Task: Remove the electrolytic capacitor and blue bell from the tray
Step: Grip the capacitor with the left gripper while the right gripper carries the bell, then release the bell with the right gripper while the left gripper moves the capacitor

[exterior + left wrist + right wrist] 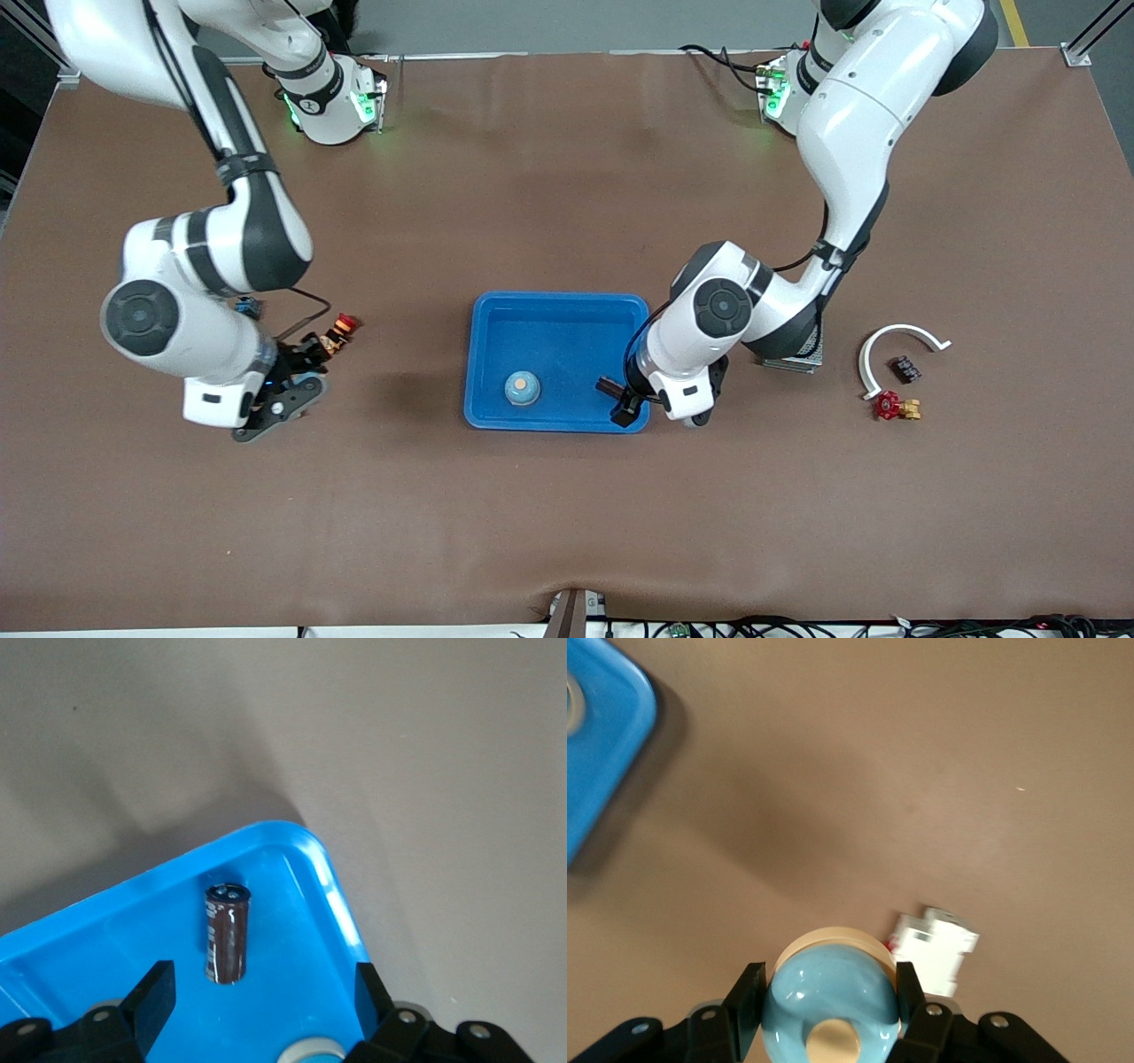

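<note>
The capacitor (227,933) lies in the blue tray (496,310), near its corner, long axis roughly along the tray's long side. The left gripper (627,409) hovers over it, fingers spread and empty. The right gripper (283,403) clamps a bell (828,1001) over open brown table (567,177). A second bell (523,388) sits in the tray.

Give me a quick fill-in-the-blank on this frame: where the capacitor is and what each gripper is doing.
1. The capacitor rests ____ the blue tray.
2. The left gripper hangs above the capacitor with its jaws ____.
3. The bell is clamped in the ____ gripper, above the bare table.

Missing words: in; open; right
</note>
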You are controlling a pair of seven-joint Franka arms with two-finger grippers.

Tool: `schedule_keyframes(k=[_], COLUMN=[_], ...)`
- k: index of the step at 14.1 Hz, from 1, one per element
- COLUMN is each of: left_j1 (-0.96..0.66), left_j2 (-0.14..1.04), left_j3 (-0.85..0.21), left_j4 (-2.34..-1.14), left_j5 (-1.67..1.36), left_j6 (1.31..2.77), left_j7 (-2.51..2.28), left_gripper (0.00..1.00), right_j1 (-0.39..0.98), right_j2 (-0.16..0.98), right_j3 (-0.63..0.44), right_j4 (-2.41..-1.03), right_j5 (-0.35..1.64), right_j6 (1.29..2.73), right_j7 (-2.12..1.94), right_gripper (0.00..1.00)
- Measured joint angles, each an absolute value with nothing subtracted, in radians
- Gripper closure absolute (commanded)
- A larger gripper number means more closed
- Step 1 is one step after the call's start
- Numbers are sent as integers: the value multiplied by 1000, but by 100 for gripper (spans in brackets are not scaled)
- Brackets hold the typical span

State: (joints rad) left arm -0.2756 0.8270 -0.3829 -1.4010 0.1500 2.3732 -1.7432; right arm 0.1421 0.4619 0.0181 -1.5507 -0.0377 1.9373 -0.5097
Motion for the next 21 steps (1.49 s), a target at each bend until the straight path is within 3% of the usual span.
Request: schedule_keyframes(k=[6,12,13,14,15,16,17,21], left_j1=[-360,-382,-387,-390,-392,-393,-394,-394], left_j2=[871,899,901,903,905,907,909,909], left_j3=[-332,-302,-295,-292,-290,-290,-290,-289], left_j4=[-1400,-1399,-1399,-1399,-1399,-1399,-1398,-1391], left_j5=[150,150,150,150,150,150,150,150], left_j6=[2377,2377,2378,2378,2379,2379,2380,2381], left_j7=[-1776,-1776,-1776,-1775,-1775,-1775,-1775,-1773], left_gripper=[31,36,41,53,78,95,100,100], right_j1=[20,-107,-121,-136,-150,-163,-171,-174], right_j2=[466,552,571,590,610,629,643,670], right_j3=[16,15,15,15,15,15,15,19], right_j4=[-1557,-1567,-1568,-1568,-1569,-1569,-1569,-1572], right_j5=[-40,-41,-41,-41,-41,-41,-41,-41], right_j6=[1971,2096,2113,2131,2149,2160,2169,2195], right_j7=[-913,-1247,-1283,-1320,-1351,-1373,-1385,-1392], right_gripper=[59,59,59,59,59,59,59,59])
